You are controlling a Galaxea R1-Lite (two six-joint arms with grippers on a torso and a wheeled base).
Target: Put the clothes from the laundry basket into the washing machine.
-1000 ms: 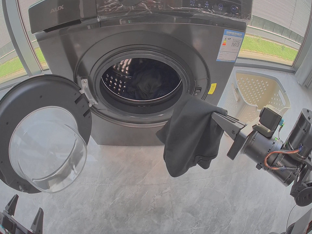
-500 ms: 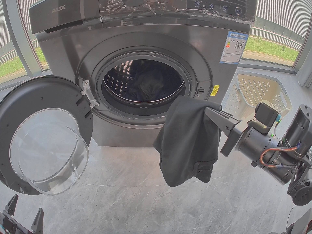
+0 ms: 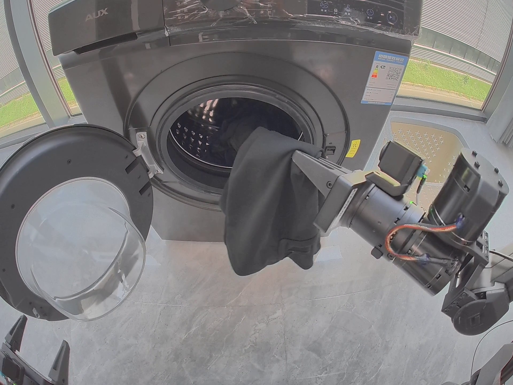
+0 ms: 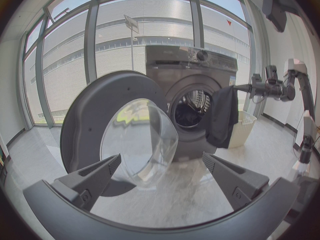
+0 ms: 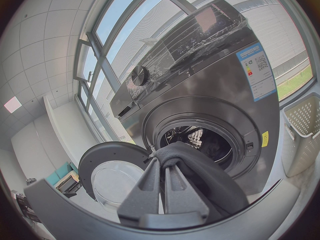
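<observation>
My right gripper point(image 3: 300, 158) is shut on a dark grey garment point(image 3: 264, 199) that hangs in front of the lower right part of the washing machine's round opening point(image 3: 235, 135). The same garment point(image 5: 200, 174) drapes over the shut fingers point(image 5: 166, 187) in the right wrist view. Dark clothes point(image 3: 240, 126) lie inside the drum. The machine's door point(image 3: 69, 220) stands swung open to the left. The beige laundry basket point(image 3: 427, 143) sits right of the machine, behind my right arm. My left gripper point(image 4: 160, 170) is open and holds nothing, low at the front left point(image 3: 35, 348).
The grey washing machine point(image 3: 230, 44) stands against large windows. The open door with its glass bowl point(image 3: 80, 247) takes up the left floor area. Bare grey floor tiles point(image 3: 240, 327) lie in front of the machine.
My right gripper has carried the garment left and toward the machine, from beside the basket to the front of the opening. The left gripper has stayed put.
</observation>
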